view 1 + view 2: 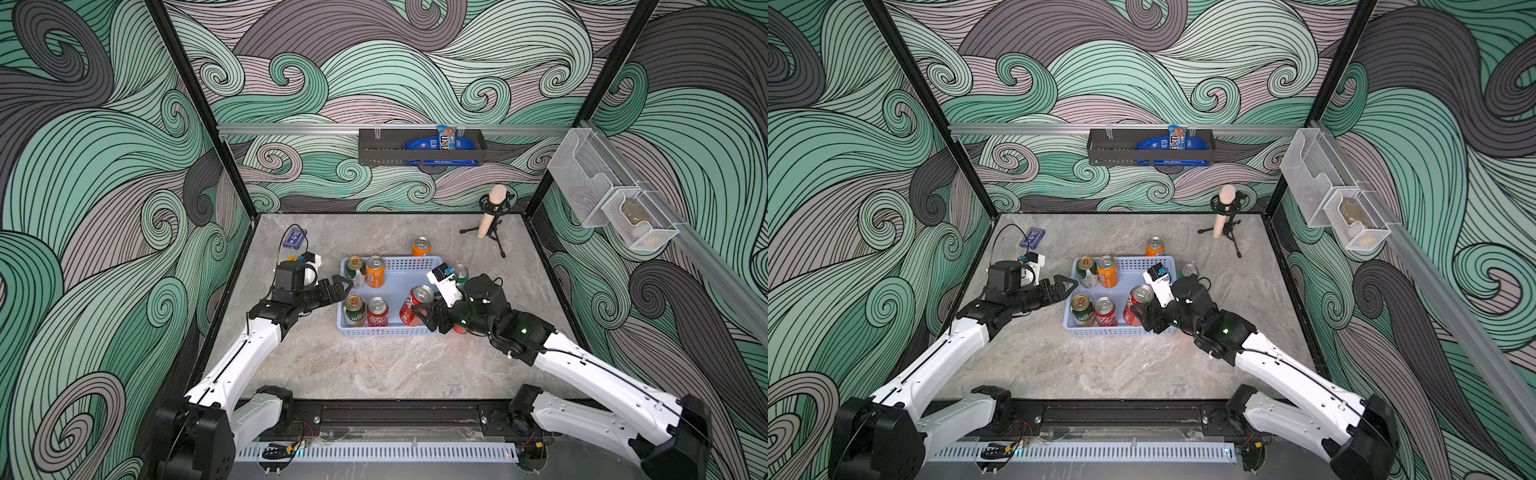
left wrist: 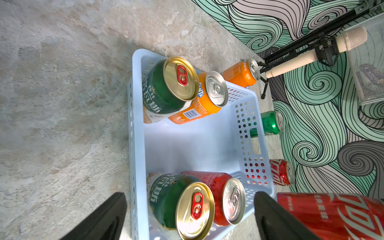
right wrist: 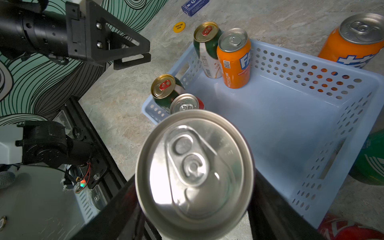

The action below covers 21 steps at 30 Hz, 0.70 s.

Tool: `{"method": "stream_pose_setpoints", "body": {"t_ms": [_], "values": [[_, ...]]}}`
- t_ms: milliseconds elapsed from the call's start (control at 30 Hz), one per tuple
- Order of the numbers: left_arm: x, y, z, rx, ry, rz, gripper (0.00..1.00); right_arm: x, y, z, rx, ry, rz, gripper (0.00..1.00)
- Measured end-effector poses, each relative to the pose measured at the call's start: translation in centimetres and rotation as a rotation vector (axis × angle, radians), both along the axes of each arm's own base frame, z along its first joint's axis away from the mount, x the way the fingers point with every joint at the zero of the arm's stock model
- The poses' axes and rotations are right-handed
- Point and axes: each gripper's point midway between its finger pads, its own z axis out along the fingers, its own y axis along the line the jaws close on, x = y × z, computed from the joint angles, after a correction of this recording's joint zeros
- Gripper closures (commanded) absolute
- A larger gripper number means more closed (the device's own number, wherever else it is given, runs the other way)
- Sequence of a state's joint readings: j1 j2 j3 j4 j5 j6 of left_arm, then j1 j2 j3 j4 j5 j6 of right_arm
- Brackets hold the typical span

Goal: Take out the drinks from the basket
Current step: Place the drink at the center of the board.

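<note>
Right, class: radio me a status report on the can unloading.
Right jaws shut on red can, tilted at a corner of the basket. Left jaws open, empty, beside basket. Four cans inside, three cans out on table. Nothing blocking.

Showing "RECYCLE ME" and partial "Fanta" on orange can; reading "BIG BLIND", inverted, on yellow disc; bearing "m&m" on packet; carrying Chinese characters on green-and-cream cans and red can.
</note>
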<state>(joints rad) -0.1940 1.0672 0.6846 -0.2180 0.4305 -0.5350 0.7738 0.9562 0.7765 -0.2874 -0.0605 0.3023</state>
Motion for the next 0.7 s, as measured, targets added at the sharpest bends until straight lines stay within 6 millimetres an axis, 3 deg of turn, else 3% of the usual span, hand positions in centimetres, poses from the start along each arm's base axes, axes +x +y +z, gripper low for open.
{"method": "stream_pose_setpoints", "body": {"t_ms": [233, 700], "values": [[-0.3, -0.5, 0.4, -0.011, -0.004, -0.008, 0.02, -1.5, -0.2, -0.6, 0.010, 0.027, 0.043, 0.45], [-0.5, -1.0, 0.3, -0.014, 0.004, -0.009, 0.02, -3.5, -1.7, -5.0, -0.045, 0.104, 0.060, 0.47]]}}
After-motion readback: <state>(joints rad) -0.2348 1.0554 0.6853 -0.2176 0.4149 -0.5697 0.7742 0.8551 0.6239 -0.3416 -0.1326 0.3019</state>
